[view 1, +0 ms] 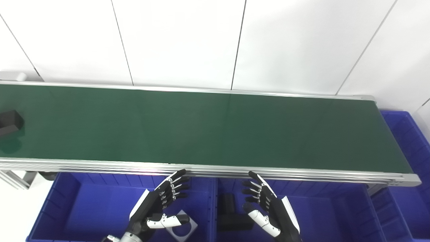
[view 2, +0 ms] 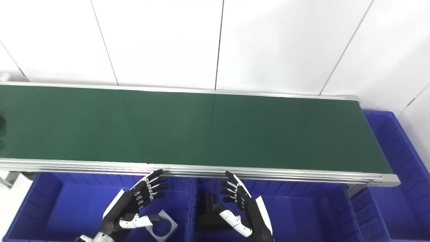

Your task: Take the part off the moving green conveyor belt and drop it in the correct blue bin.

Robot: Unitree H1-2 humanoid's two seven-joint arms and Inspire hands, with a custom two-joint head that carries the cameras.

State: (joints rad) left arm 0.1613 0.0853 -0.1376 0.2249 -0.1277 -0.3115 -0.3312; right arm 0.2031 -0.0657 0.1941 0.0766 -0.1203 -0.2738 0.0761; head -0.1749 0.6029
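Count at this moment: one green conveyor belt [view 1: 201, 124]. One dark part [view 1: 10, 122] on it — at the far left edge, cut off by the frame. Blue bins: three in view — left bin [view 1: 84, 208], middle bin [view 1: 319, 211], and one past the belt's right end [view 1: 408, 141]. Left bin holds one grey square piece with a round hole [view 1: 183, 228]; middle bin holds one black T-shaped part [view 1: 231, 215]. Hands: two — left hand [view 1: 161, 205], right hand [view 1: 268, 210].

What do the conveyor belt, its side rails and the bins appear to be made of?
Belt: smooth green rubber or PVC, faintly reflective.
Side rails: probably aluminium, silvery with grooves.
Bins: likely moulded plastic, glossy blue with ribbed walls.
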